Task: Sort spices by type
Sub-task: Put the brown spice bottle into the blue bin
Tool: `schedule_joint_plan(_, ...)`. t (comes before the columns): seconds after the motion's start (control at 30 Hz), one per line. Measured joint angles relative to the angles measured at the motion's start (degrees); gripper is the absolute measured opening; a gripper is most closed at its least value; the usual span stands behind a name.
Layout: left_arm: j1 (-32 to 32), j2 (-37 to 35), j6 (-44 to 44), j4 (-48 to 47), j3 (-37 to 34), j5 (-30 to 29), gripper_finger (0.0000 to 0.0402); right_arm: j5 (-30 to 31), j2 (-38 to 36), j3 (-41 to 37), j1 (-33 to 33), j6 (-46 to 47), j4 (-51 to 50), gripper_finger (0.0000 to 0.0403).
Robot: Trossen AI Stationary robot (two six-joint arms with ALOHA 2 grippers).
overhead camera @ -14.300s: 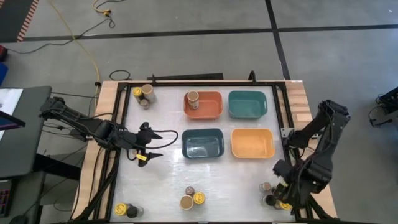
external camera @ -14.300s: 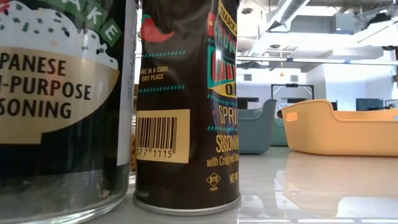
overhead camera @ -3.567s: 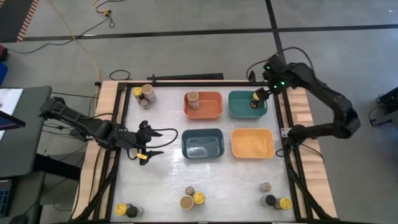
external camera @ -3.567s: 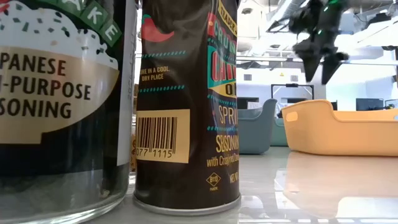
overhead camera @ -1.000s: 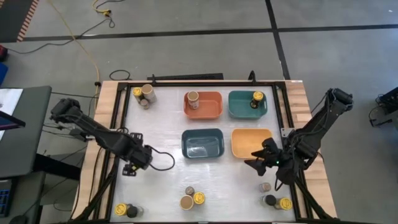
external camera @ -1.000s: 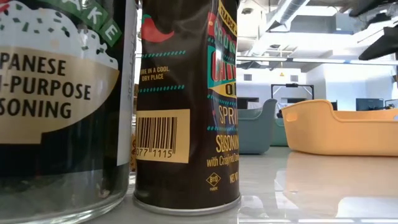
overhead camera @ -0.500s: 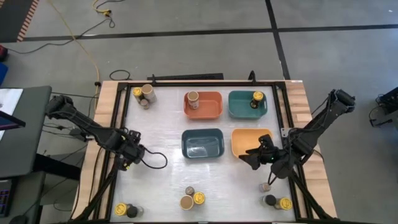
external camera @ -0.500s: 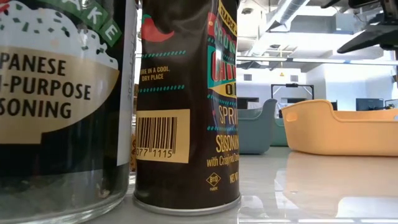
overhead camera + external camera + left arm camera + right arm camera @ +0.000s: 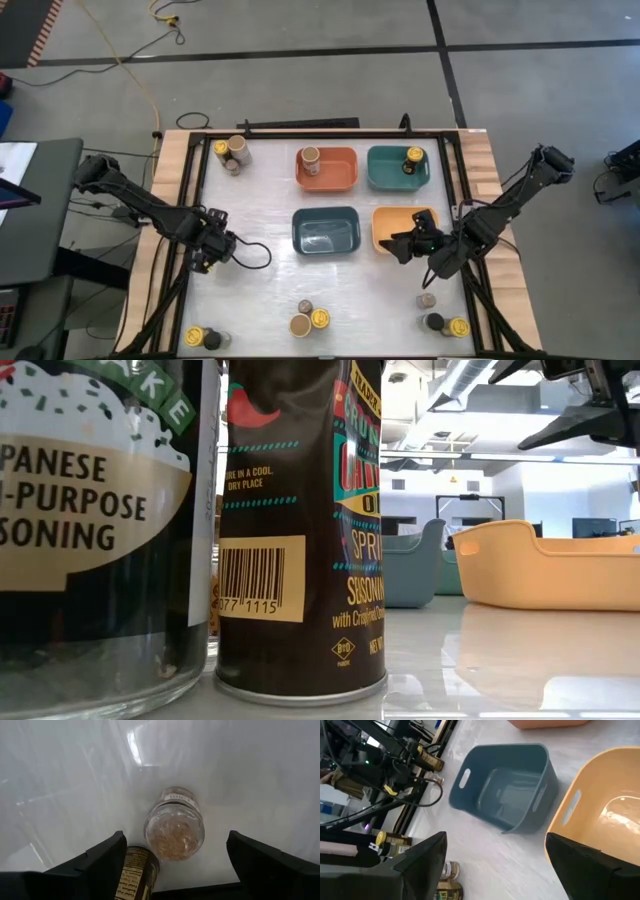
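My left gripper [image 9: 206, 250] hangs at the table's left side, pointing down and open. In the left wrist view its fingers stand on either side of a clear glass spice jar [image 9: 174, 822] of tan grains, apart from it. A dark-labelled jar [image 9: 138, 876] lies close by one finger [image 9: 102, 862]. My right gripper [image 9: 400, 245] is open and holds nothing, over the near-left corner of the yellow bin [image 9: 405, 225]. A tan-lidded jar [image 9: 310, 155] stands in the orange bin [image 9: 335, 172]. A yellow-lidded jar [image 9: 413, 156] stands in the teal bin [image 9: 395, 170].
More spice jars stand in groups at the far left [image 9: 230, 152], near left [image 9: 203, 338], near middle [image 9: 308, 319] and near right [image 9: 440, 320]. Two large jars [image 9: 290, 530] fill the low view's left half. Bare tabletop lies between the bins and the near jars.
My left gripper has sunk toward the table and shifted slightly toward the left edge. My right gripper has moved toward the far edge and a little to the left, from above the near-right jars to the yellow bin's near-left corner.
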Motion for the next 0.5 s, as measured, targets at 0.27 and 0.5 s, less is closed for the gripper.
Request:
schedule_joint_plan(0.27,0.8,4.9,-0.7,1.6,0.0,0.6,0.0325,0.0,0.0,0.0,-0.1,0.0,0.0,0.0364)
schedule_joint_plan(0.5,0.8,8.0,-0.8,1.8,0.0,0.7,0.0325,-0.2,0.0,0.0,-0.1,-0.5,0.1,0.0364)
